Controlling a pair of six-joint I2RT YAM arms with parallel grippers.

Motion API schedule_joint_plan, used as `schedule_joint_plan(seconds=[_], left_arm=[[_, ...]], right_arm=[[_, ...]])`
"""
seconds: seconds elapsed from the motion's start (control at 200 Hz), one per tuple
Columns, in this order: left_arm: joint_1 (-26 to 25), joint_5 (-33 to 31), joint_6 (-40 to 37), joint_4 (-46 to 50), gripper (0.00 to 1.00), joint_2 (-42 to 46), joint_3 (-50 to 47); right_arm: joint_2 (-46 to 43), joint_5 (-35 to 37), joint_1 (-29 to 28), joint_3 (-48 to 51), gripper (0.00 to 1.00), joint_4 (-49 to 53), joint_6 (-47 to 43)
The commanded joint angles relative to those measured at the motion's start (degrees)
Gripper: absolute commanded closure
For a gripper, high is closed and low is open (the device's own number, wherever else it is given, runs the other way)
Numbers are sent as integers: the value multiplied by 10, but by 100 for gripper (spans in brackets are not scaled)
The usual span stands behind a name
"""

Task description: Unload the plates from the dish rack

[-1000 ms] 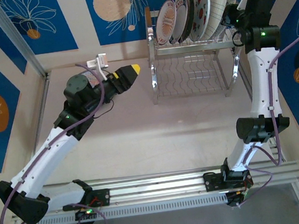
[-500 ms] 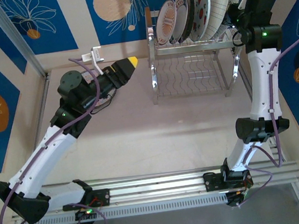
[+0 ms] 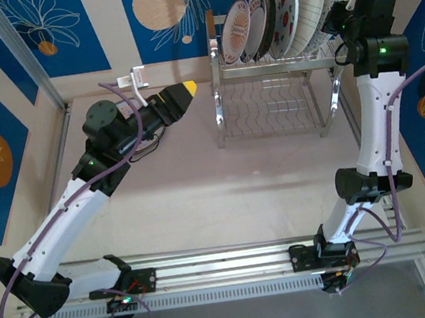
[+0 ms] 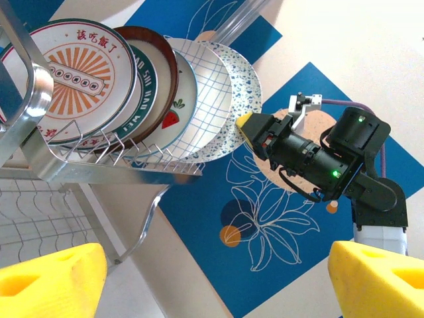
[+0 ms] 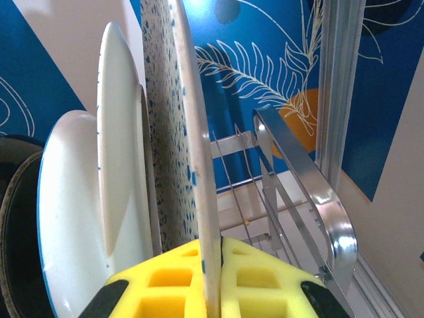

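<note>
The right jaws (image 5: pixel 213 268) are closed on the rim of a round speckled grey plate (image 5: pixel 161 119), with a yellow pad (image 5: pixel 258 278) pressed against each face of its edge. The speckled grey plate is held upright on edge and is being lifted out of the end of the slotted upper tier of a shiny chrome wire dish rack (image 5: pixel 311 199). The rack's curved end rail is seen just to the right of these jaws. Just to their left, further plates are stood on edge, packed closely one behind another.

The left jaws (image 4: pixel 212 281) are held wide open, and nothing is gripped between their yellow fingertips (image 4: pixel 50 278). Ahead of them and up to their left, well apart, the row of plates is seen in the rack. Farthest from the right jaws is an orange sunburst plate (image 4: pixel 66 76). After it are ranged a green-banded plate (image 4: pixel 136 112), a dark brown-rimmed plate (image 4: pixel 161 63), a white plate with a red strawberry (image 4: pixel 177 109) and a blue grid plate (image 4: pixel 211 86). The speckled one is placed last, directly at the right jaws.

From above, the left jaws are seen over a pale pinkish desk (image 3: pixel 200 183), on which the rack is stood, with bare desk left between the jaws and the rack's nearest leg.
</note>
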State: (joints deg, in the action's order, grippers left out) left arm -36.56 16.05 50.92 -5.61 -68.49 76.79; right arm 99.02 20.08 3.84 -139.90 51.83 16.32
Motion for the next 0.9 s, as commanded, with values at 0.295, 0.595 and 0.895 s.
schedule_joint_plan(seconds=[0.295,0.595,0.895], left_arm=[[-10,14,7,-36,14,-14,22],[-14,23,15,-52,14,-30,30],[-24,32,23,-71,13,-53,40]], right_arm=[[-53,99,-8,-24,100,-18,-40],[-68,158,-7,-24,100,-4,-62],[-108,181,-7,5,100,-13,-75]])
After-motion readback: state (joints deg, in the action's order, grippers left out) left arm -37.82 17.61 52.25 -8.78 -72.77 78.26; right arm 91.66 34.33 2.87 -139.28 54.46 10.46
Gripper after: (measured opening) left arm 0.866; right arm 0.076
